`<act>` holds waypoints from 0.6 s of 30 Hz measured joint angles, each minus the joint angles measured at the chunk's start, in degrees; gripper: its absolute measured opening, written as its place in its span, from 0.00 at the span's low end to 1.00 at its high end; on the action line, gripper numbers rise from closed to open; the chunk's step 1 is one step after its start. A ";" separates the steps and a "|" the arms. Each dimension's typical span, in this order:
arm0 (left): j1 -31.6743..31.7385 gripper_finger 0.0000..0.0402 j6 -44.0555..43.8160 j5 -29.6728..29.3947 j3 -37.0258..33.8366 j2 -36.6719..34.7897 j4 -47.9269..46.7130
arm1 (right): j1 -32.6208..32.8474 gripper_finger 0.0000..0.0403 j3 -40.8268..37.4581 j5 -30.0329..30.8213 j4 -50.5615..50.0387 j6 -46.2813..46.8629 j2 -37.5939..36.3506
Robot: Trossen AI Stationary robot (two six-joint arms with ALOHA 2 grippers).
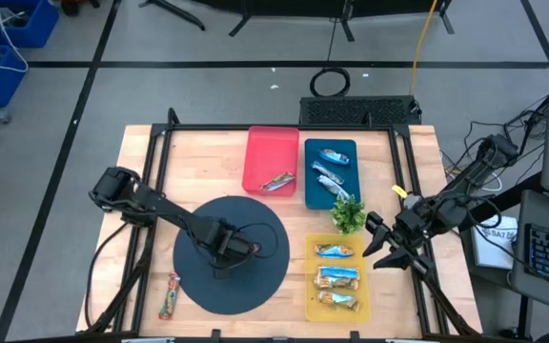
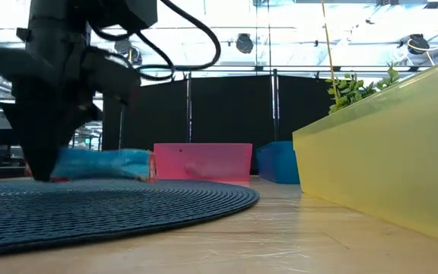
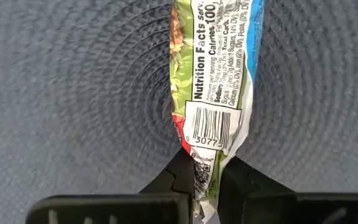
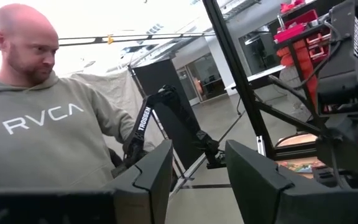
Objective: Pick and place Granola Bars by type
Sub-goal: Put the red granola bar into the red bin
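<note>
A blue-white granola bar (image 3: 216,74) lies on the dark round mat (image 1: 208,286), and my left gripper (image 3: 207,186) stands over it, shut on one end. In the low view the bar (image 2: 101,164) stretches level from the gripper toward the trays. Another bar (image 1: 170,295) lies on the wood beside the mat's near left edge. A silvery bar sits in the red tray (image 1: 255,143), blue-white bars in the blue tray (image 1: 311,195), and three blue-white-brown bars in the yellow tray (image 1: 311,286). My right gripper (image 1: 381,246) hangs open and raised at the right, with nothing in it. My left gripper pinches the bar's crimped end beside the barcode (image 3: 205,163) between its two fingers, across the wrapper's width. The fingers come from above, pointing down. The rest of the bar stretches away from them, level and low over the mat; I cannot tell whether it rests on it.
A green plant sprig (image 1: 348,211) lies between the blue and yellow trays. A black frame rail (image 1: 160,162) runs around the tabletop. In the right wrist view a person (image 4: 42,124) in a grey hoodie stands beyond the table. Bare wood shows near the table's front.
</note>
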 joint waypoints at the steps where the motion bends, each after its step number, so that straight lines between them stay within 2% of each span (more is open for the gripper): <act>1: 0.00 0.09 0.00 -0.02 0.35 -0.53 -0.83 | -0.17 0.35 0.00 0.00 0.04 0.00 0.00; 11: 3.00 0.08 1.19 -4.14 8.53 -9.96 -8.00 | -0.30 0.35 0.00 -0.04 0.00 0.00 0.02; 18: 12.70 0.08 6.26 -9.53 18.04 -10.37 -13.27 | -0.30 0.35 0.00 -0.02 0.09 0.00 0.05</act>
